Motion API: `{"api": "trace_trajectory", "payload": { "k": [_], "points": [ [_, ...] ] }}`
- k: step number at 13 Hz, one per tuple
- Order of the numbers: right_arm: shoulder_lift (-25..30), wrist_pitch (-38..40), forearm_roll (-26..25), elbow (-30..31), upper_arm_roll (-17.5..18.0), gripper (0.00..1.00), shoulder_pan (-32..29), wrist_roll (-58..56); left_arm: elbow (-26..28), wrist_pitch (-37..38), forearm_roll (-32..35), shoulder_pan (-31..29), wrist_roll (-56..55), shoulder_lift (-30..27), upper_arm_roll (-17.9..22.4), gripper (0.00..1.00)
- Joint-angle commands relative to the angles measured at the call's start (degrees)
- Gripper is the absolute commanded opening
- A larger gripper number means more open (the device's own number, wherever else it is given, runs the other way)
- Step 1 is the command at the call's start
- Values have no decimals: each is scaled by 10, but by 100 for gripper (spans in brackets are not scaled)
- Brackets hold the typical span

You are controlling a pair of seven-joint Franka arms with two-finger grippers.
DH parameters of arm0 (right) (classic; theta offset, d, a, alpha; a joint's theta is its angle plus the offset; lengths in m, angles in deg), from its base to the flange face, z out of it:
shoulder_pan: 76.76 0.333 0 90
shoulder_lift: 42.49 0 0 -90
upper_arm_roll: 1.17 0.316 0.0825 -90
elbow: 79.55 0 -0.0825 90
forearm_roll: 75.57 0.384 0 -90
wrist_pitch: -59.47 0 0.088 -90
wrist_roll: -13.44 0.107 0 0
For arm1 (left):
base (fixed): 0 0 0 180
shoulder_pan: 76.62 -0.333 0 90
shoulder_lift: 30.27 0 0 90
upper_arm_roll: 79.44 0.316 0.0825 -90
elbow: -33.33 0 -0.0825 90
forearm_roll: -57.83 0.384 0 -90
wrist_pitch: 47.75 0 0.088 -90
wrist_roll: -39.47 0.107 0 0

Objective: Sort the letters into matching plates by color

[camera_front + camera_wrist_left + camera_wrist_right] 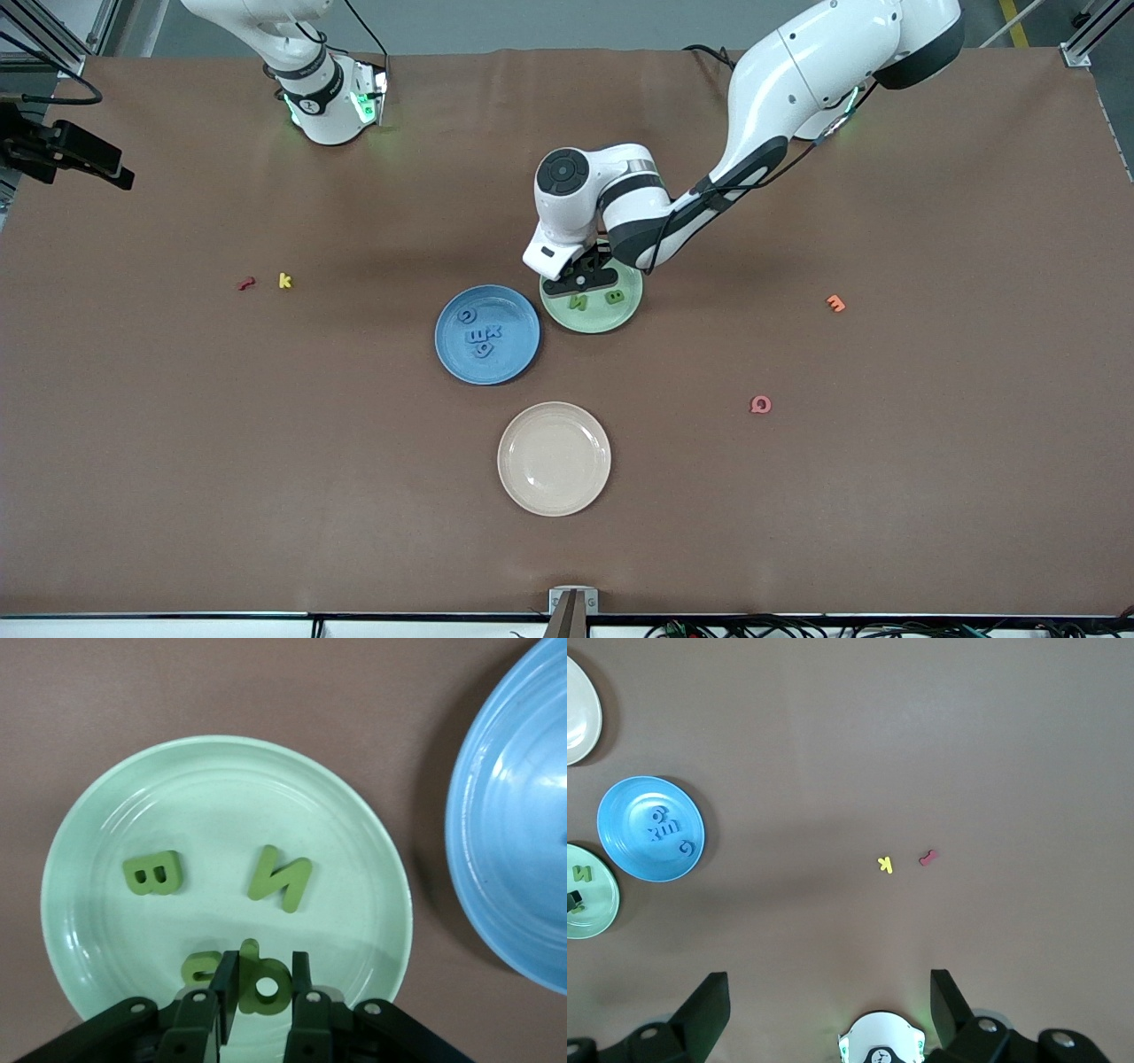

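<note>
The light green plate [620,319] sits beside the blue plate [452,354], toward the left arm's end. My left gripper [580,279] is low over the green plate's rim nearest the robots, shut on a green letter [266,985] that stands just above or on the plate [354,833]. Three more green letters lie in that plate: a B [153,873], an N [281,879] and one partly hidden by a finger [200,966]. The blue plate holds several blue letters [479,335]. My right gripper [828,992] is open and empty, waiting high near its base.
A cream-beige plate [554,458] lies nearer the front camera than the two plates. A yellow k [284,280] and a red letter [246,283] lie toward the right arm's end. An orange E [835,303] and a pink Q [760,405] lie toward the left arm's end.
</note>
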Motion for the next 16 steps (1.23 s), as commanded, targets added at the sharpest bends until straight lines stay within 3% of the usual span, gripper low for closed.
{"api": "trace_trajectory", "payload": {
  "k": [1,2,7,10,13,16],
  "points": [
    [16,-9,5,19,3,100,-6,-7,-20,1,-8,6,9,9,5,92],
    [16,-10,5,19,11,100,-8,-7,-20,1,-8,4,8,6,5,99],
    [87,-71,4,122,17,100,-15,-7,-21,1,-6,-32,18,-6,2,99],
    [88,-74,4,123,36,100,-26,-7,-3,3,-14,-101,66,-19,-27,99],
    [88,-77,2,121,37,100,-28,-9,36,5,-118,-159,198,-98,-36,99],
    [84,-81,-7,108,34,100,-30,-37,95,4,-233,-208,348,-194,-12,99]
  ]
}}
